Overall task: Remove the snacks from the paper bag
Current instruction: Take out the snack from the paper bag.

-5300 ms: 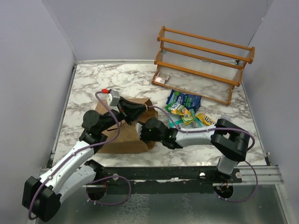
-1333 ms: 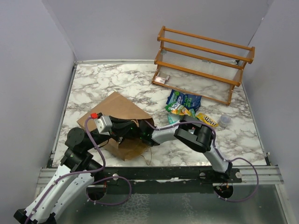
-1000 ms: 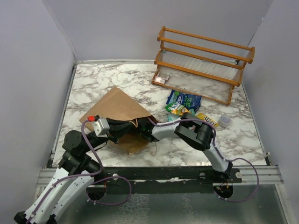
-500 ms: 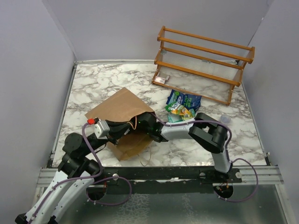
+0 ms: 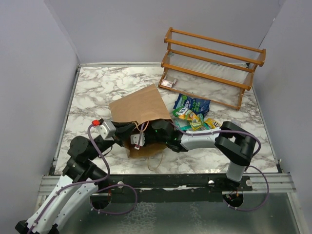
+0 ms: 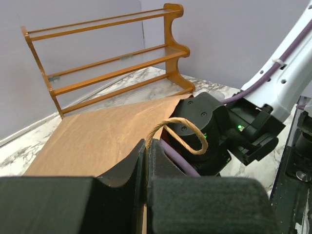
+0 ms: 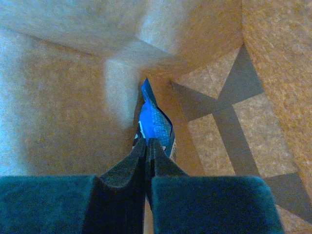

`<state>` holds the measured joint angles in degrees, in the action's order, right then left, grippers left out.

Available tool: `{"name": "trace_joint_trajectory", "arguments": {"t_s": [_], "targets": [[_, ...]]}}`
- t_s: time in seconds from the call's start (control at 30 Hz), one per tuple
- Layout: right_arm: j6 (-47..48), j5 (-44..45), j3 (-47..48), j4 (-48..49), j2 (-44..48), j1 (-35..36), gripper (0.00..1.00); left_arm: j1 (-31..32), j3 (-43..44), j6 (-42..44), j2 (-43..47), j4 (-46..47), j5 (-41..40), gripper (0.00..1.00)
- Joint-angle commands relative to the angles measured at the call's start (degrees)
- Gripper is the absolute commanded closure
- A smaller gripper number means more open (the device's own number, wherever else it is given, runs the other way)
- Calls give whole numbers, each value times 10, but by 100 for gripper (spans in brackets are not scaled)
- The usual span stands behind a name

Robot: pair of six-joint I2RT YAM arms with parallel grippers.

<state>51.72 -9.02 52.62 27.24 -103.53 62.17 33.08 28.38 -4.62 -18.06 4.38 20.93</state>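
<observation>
L gripper [image 6: 146, 146], lower centre: jaws pinched on paper bag [image 5: 139, 105] rim by twine handle [image 6: 178, 134]. R gripper [image 7: 146, 144] inside bag, clamped on blue packet [image 7: 155, 122]. Bag swung from left to frame centre in last sec, far end tipped up. Packet prob ready to pull. Other snacks [image 5: 192, 113] piled right of bag, below wooden rack [image 5: 214, 61].

Brown paper bag [image 5: 139, 105] lies tipped, a blue packet [image 7: 155, 122] inside; blue, green, yellow snacks [image 5: 191, 109] heaped beside.

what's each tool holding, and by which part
Left tool: paper bag, at its rim by the handle. Right tool: blue snack packet, by its near edge.
</observation>
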Motion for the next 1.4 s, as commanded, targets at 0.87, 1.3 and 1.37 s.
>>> {"name": "trace_joint_trajectory", "arguments": {"t_s": [0.87,1.3,1.37], "targets": [[-53,15,82,-138,18,14,99,1,77,-22,-111,78,-129,100],[-39,-2,73,-197,106,43,99,0,53,-35,-129,85,-138,100],[-47,3,63,-199,118,52,99,0,52,-33,-132,79,-139,100]]}}
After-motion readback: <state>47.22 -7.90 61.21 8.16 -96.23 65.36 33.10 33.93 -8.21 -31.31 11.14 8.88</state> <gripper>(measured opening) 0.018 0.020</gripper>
